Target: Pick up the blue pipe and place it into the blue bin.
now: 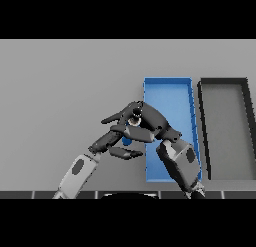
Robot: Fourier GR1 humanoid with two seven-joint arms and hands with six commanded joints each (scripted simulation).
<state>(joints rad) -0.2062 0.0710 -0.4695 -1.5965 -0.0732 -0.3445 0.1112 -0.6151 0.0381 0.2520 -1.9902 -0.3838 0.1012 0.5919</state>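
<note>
Head view: one blue pipe point(127, 140) gripped by curled right hand point(147, 122); left hand point(112, 140) relaxed; one blue bin point(167, 86), one black bin point(223, 82).

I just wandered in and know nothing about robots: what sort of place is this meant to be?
Probably a sorting or test bench rather than a home. A plain grey table holds only a blue bin and a dark bin side by side, while the right hand holds a small blue pipe at the blue bin's edge.

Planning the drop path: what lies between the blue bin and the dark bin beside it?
Nothing: the head view shows only a narrow strip of bare grey table between the blue bin and the dark bin.
</note>
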